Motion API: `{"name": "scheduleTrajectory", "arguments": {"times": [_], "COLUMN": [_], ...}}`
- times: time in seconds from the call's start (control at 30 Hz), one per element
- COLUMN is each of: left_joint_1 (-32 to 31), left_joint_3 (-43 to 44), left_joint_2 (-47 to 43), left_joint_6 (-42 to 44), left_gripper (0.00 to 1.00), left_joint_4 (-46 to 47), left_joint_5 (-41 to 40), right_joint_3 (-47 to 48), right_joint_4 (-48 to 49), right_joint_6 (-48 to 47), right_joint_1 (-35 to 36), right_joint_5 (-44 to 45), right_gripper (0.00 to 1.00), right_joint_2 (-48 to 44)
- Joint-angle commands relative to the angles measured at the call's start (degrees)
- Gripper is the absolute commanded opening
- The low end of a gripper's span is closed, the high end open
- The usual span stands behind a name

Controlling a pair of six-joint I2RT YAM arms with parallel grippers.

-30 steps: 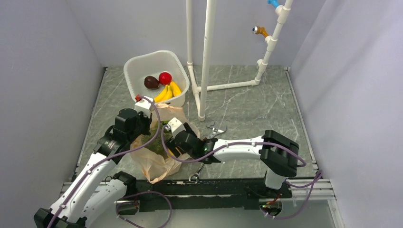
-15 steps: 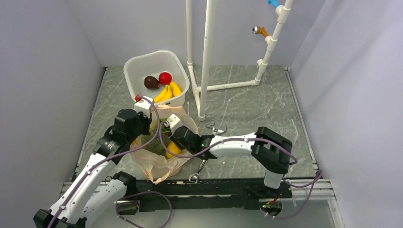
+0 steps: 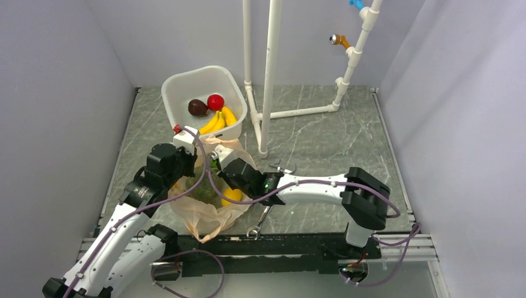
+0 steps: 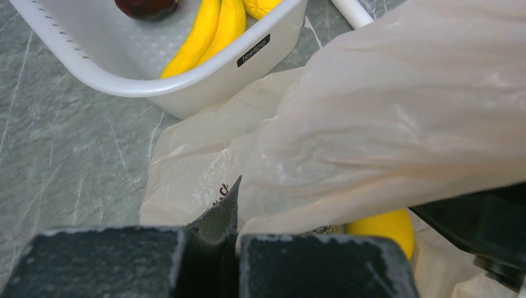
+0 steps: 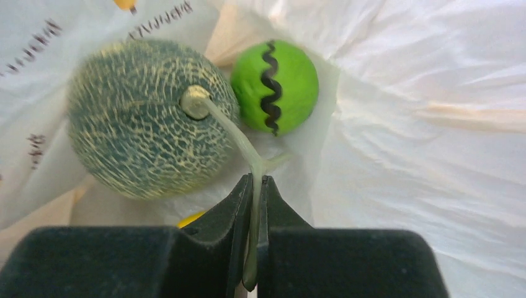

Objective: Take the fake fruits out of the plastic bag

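So in the last second the right arm has risen a little at the bag mouth, and its pincer [image 5: 254,186] has gone from wide open to pinched shut. It's clamped on the pale stem of the netted dark-green fruit [image 5: 149,118], with the stem running straight down between the two jaws. That fruit sits inside the plastic bag [image 5: 403,155], touching the striped green ball [image 5: 275,85] just beside it.

From above, a yellow-orange ball [image 3: 231,195] shows in the bag too, near the right wrist. It was mostly hidden under the arm a second ago.

The left pincer [image 4: 234,208] hasn't budged. Its jaws are shut on a fold of the bag's rim, holding the film up on the side nearest the white tub [image 4: 205,74].

The tub stands just behind the bag on the table [image 3: 322,130]. In it are the banana bunch [image 3: 218,120], a red ball [image 3: 215,102] and a maroon fruit [image 3: 198,107], so the bananas are out of the bag. A wrench [image 3: 260,222] lies on the table by the bag's near right side.
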Motion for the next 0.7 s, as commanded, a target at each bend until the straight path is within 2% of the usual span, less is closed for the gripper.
{"name": "scheduleTrajectory", "arguments": {"times": [0.0,0.47,0.67], "left_joint_1": [0.1,0.1,0.1], "left_joint_3": [1.12,2.39,2.53], "left_joint_2": [-0.69,2.32,2.35], "left_joint_6": [0.36,-1.29,-2.19], "left_gripper": [0.0,0.0,0.0], "left_joint_4": [1.5,-0.71,-1.58], "left_joint_5": [-0.21,-7.01,-10.89], "right_joint_3": [3.18,2.52,2.15], "right_joint_4": [1.52,3.16,0.23], "right_joint_6": [-0.93,0.22,1.77], "right_joint_1": [0.66,3.89,4.42], "right_joint_5": [0.69,-1.05,-0.8], "right_gripper": [0.0,0.0,0.0], "right_joint_2": [-5.87,-14.73,-18.83]}}
